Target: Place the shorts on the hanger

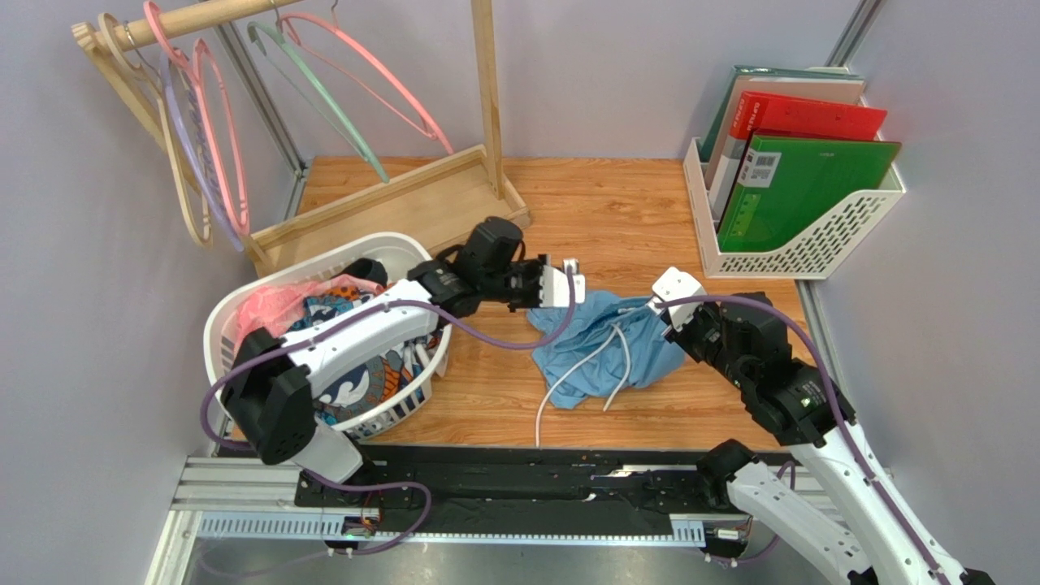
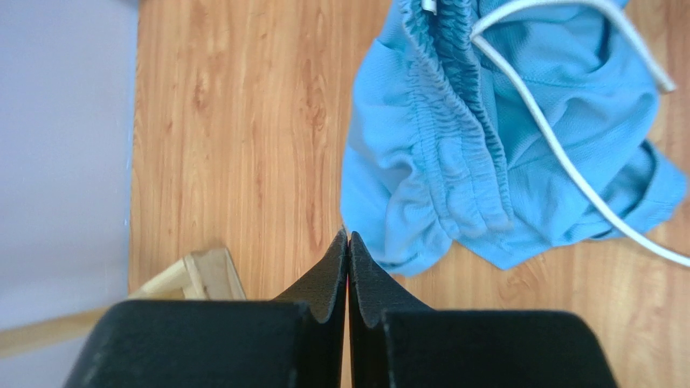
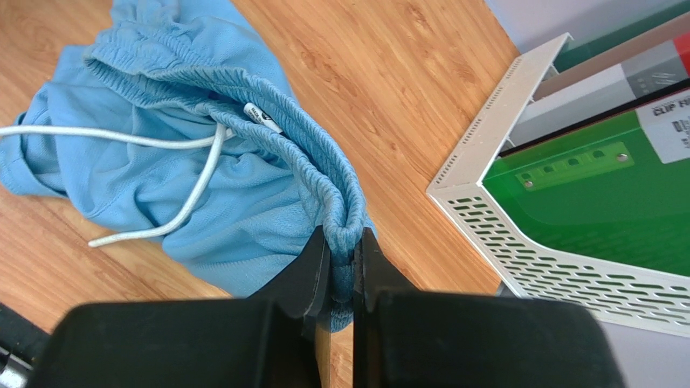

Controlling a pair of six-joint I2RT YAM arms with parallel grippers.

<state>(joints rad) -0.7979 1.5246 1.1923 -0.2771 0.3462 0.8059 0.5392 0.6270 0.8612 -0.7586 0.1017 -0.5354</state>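
Shorts are lying in a crumpled heap on the wooden counter, roughly in the middle between the two arms, with the long white drawstring trailing off toward the near edge. The right jaws are pinched down on a bunched fold of the elastic waistband, and in the right wrist view you can see the blue fabric squeezed between the black fingertips, with the little white label showing further along the band. The left jaws are pressed fully together with nothing in them, their fingertips hanging over bare wood right at the edge of the shorts; can't say if they actually touch the cloth. The hanger is way off at the back left, up on the wooden rack next to a mint-green hanger, well apart from the shorts. A white laundry basket with other clothes sits under the left arm, and a white file holder with green and red folders is at the back right.
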